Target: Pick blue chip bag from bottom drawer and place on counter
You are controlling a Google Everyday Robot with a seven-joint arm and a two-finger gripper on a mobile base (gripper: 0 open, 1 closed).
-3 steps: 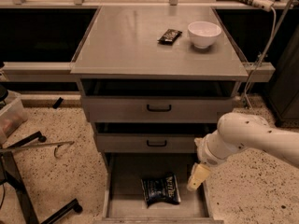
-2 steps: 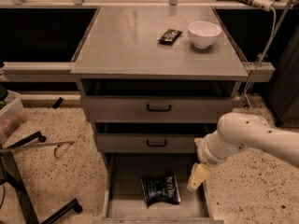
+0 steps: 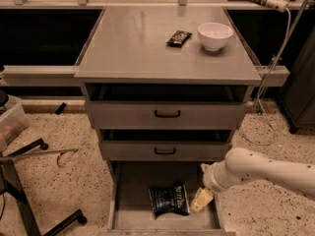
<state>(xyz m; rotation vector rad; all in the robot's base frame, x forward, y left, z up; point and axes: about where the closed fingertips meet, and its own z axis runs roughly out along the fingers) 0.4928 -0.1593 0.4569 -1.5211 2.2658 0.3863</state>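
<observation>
The blue chip bag (image 3: 169, 199) lies flat on the floor of the open bottom drawer (image 3: 133, 193), near its middle. My gripper (image 3: 201, 199) hangs low inside the drawer just right of the bag, on the white arm (image 3: 256, 170) that reaches in from the right. It is close beside the bag; I cannot tell whether it touches it. The counter (image 3: 133, 43) is the grey cabinet top above.
A black wrapper packet (image 3: 178, 37) and a white bowl (image 3: 214, 35) sit at the counter's back right. Two shallower drawers with black handles (image 3: 167, 114) stand above. A black stand and bin (image 3: 10, 124) are on the speckled floor at left. A cable (image 3: 275, 63) hangs at right.
</observation>
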